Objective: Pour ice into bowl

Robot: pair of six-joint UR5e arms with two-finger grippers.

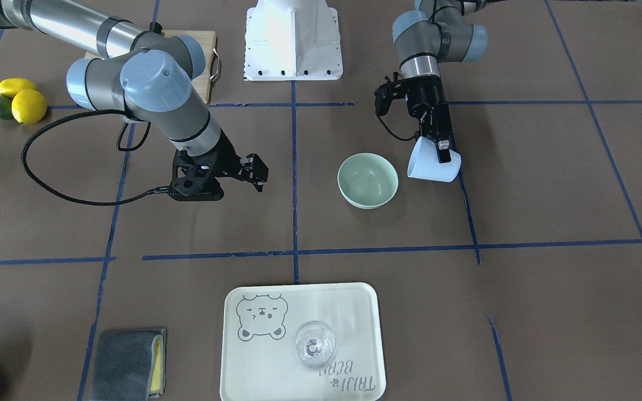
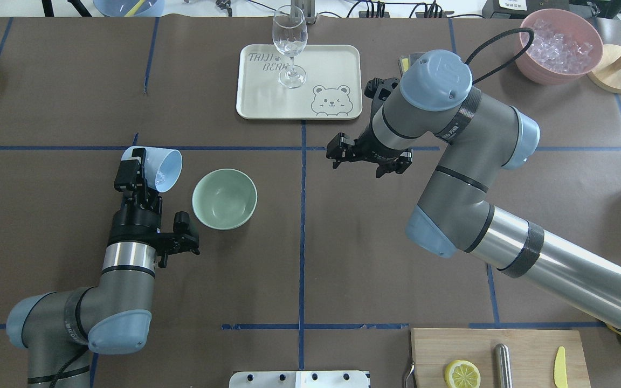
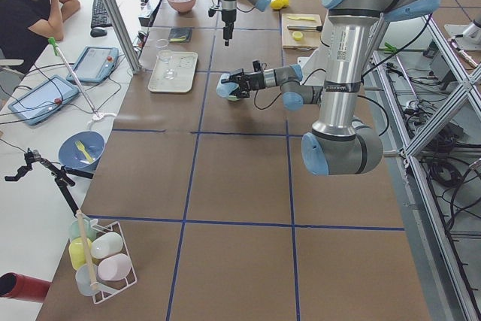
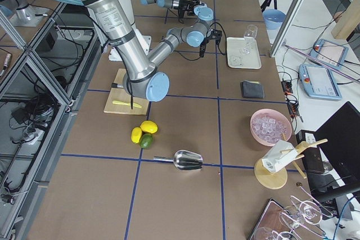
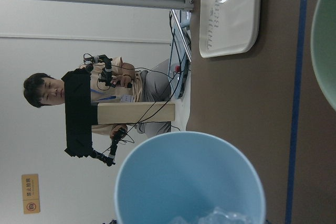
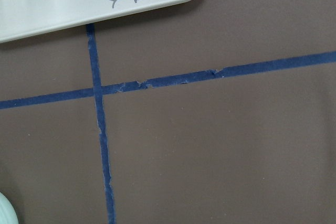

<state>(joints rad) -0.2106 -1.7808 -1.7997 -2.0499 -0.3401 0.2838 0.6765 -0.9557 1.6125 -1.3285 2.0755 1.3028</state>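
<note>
My left gripper [image 2: 140, 168] is closed around the sides of a light blue cup [image 2: 162, 170], which is tilted with its mouth toward the bowl [image 2: 224, 198]. The mint-green bowl stands on the table just beside the cup and looks empty inside [image 1: 367, 179]. A few clear cubes of ice [image 5: 210, 217] lie low in the cup [image 5: 189, 177]. In the front-facing view the cup [image 1: 431, 166] hangs just right of the bowl, not over it. My right gripper [image 2: 367, 160] hovers open over bare table, right of the bowl, holding nothing.
A cream tray [image 2: 337, 59] with a stemmed glass [image 2: 290, 48] lies beyond the bowl. A pink bowl of ice [image 2: 558, 46] sits far right. A cutting board [image 2: 526, 345] with a lemon slice is near the base. A grey cloth [image 1: 129, 362] and lemons [image 1: 20, 100] lie aside.
</note>
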